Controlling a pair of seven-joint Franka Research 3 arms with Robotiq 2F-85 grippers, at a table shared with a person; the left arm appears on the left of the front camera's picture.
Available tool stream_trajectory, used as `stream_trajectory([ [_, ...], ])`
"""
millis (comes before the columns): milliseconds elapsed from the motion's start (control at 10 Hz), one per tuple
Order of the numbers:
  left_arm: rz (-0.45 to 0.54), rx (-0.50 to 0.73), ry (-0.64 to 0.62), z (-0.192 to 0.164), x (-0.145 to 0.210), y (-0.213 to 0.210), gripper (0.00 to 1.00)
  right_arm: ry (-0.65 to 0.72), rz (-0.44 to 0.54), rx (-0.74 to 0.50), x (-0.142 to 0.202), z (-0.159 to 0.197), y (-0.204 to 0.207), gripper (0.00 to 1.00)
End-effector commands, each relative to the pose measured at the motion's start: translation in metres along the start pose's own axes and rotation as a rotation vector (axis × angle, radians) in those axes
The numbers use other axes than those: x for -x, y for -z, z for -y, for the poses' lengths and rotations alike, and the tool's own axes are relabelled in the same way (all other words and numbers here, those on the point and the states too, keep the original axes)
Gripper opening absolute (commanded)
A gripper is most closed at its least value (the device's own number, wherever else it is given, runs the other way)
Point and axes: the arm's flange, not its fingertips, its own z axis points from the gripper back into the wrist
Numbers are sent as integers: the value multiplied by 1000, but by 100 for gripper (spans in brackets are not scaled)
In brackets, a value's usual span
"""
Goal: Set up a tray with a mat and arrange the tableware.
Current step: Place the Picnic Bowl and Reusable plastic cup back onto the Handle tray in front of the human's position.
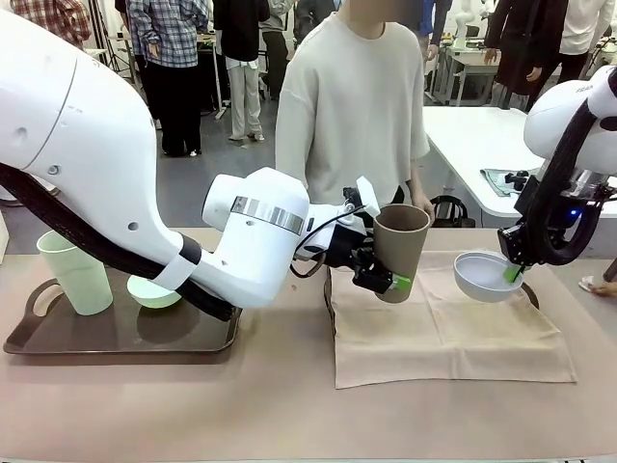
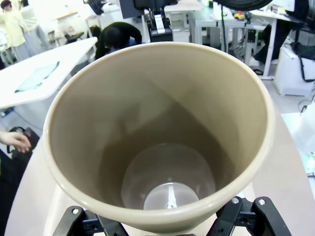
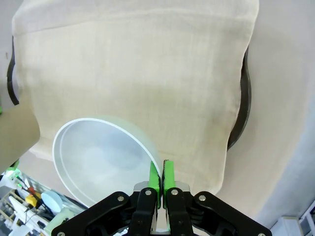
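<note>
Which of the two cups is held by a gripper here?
The tan-brown cup, held tilted by the left gripper above the beige mat; the pale green cup stands free on the dark tray.

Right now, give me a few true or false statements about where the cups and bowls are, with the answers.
1. The left gripper holds the tan cup. True.
2. The white bowl sits on the left tray. False: the right gripper holds it by the rim over the mat.
3. The green cup stands upright on the left tray. True.
4. The mint bowl lies on the mat. False: it sits on the left tray beside the green cup.
5. The mat covers a second tray. True: its dark rim shows past the mat's edge.
</note>
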Motion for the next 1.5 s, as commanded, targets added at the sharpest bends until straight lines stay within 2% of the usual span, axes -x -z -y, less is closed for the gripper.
stream_trajectory([
  [0,-6,23,-14,-3,7,10,82,1,-2,-27,-12,9,13,4],
  [400,-7,23,-2,-14,25,25,82,-7,-1,-30,-23,15,35,4],
  [900,-27,2,91,-21,36,37,82,-49,6,-34,-32,10,57,4],
  [1400,-17,-19,101,-25,44,42,82,-46,-5,-48,-34,14,61,4],
])
